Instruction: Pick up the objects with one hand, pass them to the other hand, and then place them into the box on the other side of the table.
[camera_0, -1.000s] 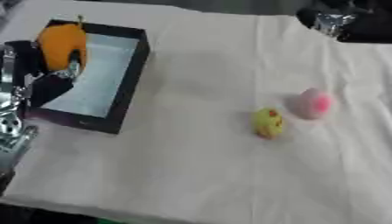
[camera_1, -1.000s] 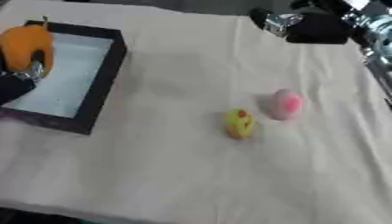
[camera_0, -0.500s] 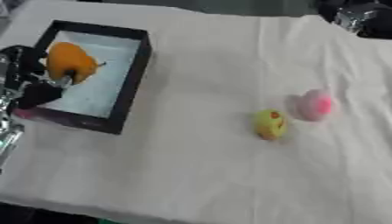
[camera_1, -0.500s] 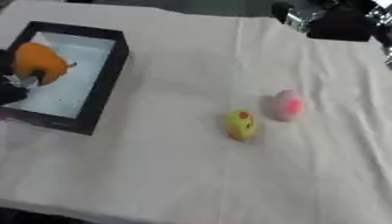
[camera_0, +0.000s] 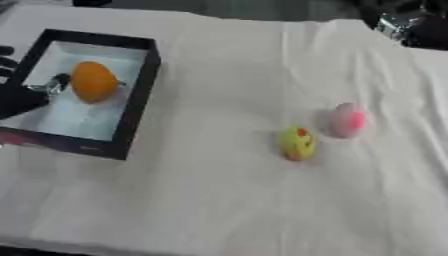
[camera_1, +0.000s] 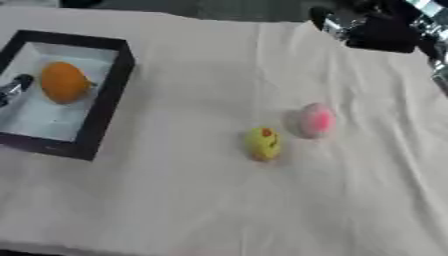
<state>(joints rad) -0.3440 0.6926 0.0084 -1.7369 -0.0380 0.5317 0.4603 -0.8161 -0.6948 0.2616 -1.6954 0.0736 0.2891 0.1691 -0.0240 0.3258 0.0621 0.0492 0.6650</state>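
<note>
An orange rounded object (camera_0: 94, 81) lies inside the black box (camera_0: 138, 98) with a white floor at the table's left. My left hand (camera_0: 19, 96) shows at the left edge over the box, fingers spread, one silver fingertip (camera_0: 58, 82) just beside the orange object and not curled round it. On the white cloth, right of centre, sit a yellow egg-shaped toy with red marks (camera_0: 297, 143) and a pink ball (camera_0: 347, 120), close together. My right hand (camera_1: 372, 31) is a dark blurred shape at the far upper right, well away from both.
A white cloth (camera_0: 219, 200) with folds covers the whole table. Its front edge runs along the bottom of the view. Dark shapes lie beyond the far edge.
The orange object has gone from my left hand above the box's far corner down onto the box floor, and the hand has drawn back left. The camera has also shifted.
</note>
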